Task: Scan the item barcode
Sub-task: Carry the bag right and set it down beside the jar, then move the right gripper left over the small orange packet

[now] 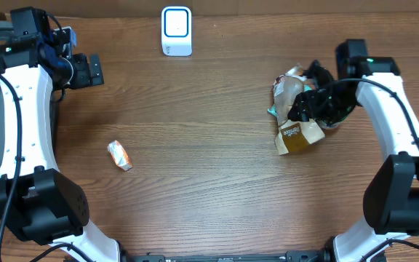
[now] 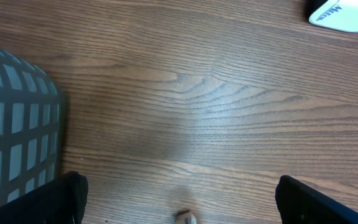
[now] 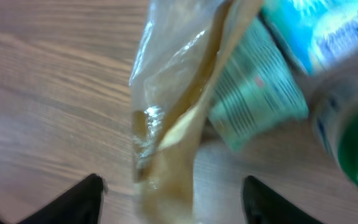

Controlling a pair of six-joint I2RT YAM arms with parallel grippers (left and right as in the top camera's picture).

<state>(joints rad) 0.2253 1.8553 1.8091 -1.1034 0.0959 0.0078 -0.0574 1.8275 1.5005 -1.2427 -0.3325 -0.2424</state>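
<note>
Crowding right side of table (image 1: 195,189): snack packets (image 1: 300,138).

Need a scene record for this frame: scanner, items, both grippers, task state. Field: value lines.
scanner: white scanner, far side, centre
loose item: small wrapped packet, left half, alone
pile: brown bag, teal packet and more, right side
left gripper: open, empty, far left
right gripper: open over the pile, brown bag between its fingers, not clamped
basket: grey basket, left edge
task state: no item at the scanner yet
</note>
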